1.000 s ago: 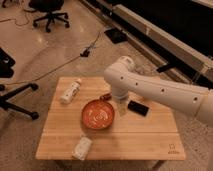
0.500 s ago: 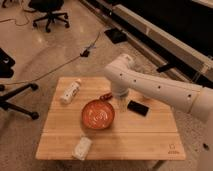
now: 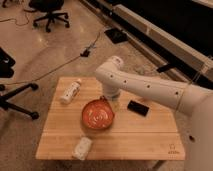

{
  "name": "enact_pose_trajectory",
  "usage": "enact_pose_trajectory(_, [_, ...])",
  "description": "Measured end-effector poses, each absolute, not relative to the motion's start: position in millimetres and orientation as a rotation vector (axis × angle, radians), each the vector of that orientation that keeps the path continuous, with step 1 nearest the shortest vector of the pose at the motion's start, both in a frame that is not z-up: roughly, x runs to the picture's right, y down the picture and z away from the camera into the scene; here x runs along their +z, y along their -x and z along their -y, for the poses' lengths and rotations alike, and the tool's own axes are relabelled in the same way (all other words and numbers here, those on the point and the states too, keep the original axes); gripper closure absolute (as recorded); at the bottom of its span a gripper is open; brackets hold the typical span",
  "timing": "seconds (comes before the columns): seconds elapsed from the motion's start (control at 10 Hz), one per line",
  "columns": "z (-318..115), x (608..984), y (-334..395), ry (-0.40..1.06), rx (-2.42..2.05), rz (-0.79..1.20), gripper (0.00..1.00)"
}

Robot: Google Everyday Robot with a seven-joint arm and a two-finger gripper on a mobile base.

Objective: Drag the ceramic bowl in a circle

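While pincer (image 3: 106, 98) hovers near ceramic bowl (image 3: 97, 118) rim | bottle (image 3: 70, 91), black slab (image 3: 138, 107) nearby

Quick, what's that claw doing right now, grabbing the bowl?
Gripper: in the air near the far rim of the ceramic bowl; open, closed or gripping cannot be told.

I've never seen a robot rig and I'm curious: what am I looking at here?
The big white shape is a robot arm reaching in from the right. Its end is a two-finger gripper, in the air near the far rim of the ceramic bowl; whether it is gripping the rim cannot be told. The single picture looks down from above onto a wooden table. Also on it: a white bottle lying at the back left, a flat black object right of the bowl, and a small white item near the front edge. An office chair and cables are on the floor behind.
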State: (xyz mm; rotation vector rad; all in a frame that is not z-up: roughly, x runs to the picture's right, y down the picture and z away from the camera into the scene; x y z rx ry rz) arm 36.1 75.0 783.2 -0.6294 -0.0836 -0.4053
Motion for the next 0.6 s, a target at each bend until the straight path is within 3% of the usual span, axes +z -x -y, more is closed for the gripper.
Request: enact_pose_trajectory(0.6, [-82, 810, -28, 0.630, -0.427, 0.093, 0.35])
